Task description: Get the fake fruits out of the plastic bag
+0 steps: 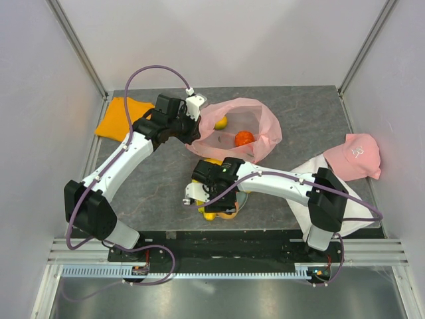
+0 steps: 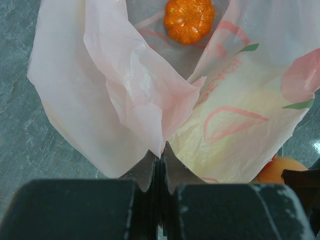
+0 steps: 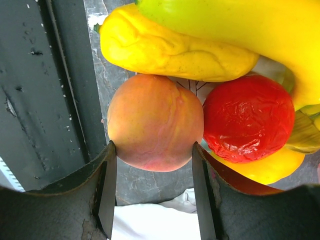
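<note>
The pink plastic bag (image 1: 259, 129) lies open at mid table. It holds an orange pumpkin-shaped fruit (image 1: 244, 138) and a yellow fruit (image 1: 220, 123). My left gripper (image 1: 194, 133) is shut on the bag's rim (image 2: 150, 125); the orange fruit (image 2: 189, 19) lies in the bag's mouth beyond it. My right gripper (image 1: 210, 201) is at the near table edge, its fingertips closed against both sides of a peach fruit (image 3: 155, 122). Beside the peach lie a red fruit (image 3: 248, 117) and the yellow banana bunch (image 3: 175, 47).
A folded orange cloth (image 1: 119, 118) lies at the far left. A pink cap (image 1: 355, 154) and a white cloth (image 1: 355, 203) lie on the right. The dark front rail (image 3: 45, 100) runs along the near table edge, just in front of the peach.
</note>
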`<action>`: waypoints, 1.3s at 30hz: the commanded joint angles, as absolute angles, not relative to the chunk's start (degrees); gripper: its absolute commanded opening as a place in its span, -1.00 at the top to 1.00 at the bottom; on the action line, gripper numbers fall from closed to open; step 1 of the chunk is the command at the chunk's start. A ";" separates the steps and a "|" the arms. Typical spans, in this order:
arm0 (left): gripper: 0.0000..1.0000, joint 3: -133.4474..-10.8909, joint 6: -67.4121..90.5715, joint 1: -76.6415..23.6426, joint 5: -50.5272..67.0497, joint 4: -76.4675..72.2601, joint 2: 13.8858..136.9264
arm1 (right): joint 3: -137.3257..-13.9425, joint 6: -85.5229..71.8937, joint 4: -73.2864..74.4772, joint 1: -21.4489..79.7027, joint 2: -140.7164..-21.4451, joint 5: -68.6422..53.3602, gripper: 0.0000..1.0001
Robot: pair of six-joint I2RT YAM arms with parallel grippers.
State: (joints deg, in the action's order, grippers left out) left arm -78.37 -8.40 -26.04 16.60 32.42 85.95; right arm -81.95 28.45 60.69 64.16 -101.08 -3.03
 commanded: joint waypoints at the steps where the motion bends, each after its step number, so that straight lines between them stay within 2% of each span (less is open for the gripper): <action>1: 0.97 -78.75 -8.70 -25.84 17.23 30.23 84.37 | -81.30 27.60 58.01 64.77 -101.43 -0.35 0.15; 6: 0.97 -78.84 -8.70 -25.84 17.40 30.15 84.29 | -80.68 27.33 57.83 64.78 -101.34 1.05 0.06; 15: 0.97 -79.01 -8.79 -25.93 17.49 30.15 84.37 | -81.21 27.33 58.88 64.78 -100.81 2.20 -0.36; 17: 0.97 -79.19 -8.70 -25.84 17.67 30.23 84.46 | -82.08 27.42 59.93 64.78 -100.64 2.37 -0.51; 18: 0.97 -79.28 -8.79 -25.84 17.58 30.23 84.46 | -82.61 27.60 60.55 64.78 -100.63 2.46 -0.89; 19: 0.97 -79.36 -8.70 -25.84 17.84 30.23 84.55 | -83.49 27.86 61.08 64.86 -100.46 2.55 -0.96; 34: 0.97 -81.38 -8.17 -25.93 18.54 30.32 85.52 | -92.29 31.55 70.22 62.32 -95.11 5.10 -0.96; 37: 0.97 -82.09 -7.82 -25.84 18.54 30.32 85.43 | -93.86 28.23 69.87 55.75 -92.11 -0.51 -0.96; 39: 0.97 -82.70 -7.56 -25.84 18.28 30.41 85.08 | -98.84 24.27 69.61 46.88 -91.23 -10.52 -0.96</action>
State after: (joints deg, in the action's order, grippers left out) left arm -79.53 -8.38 -26.04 17.08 32.42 85.95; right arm -91.09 29.50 68.55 58.22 -95.22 -0.05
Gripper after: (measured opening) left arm 0.022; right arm 0.982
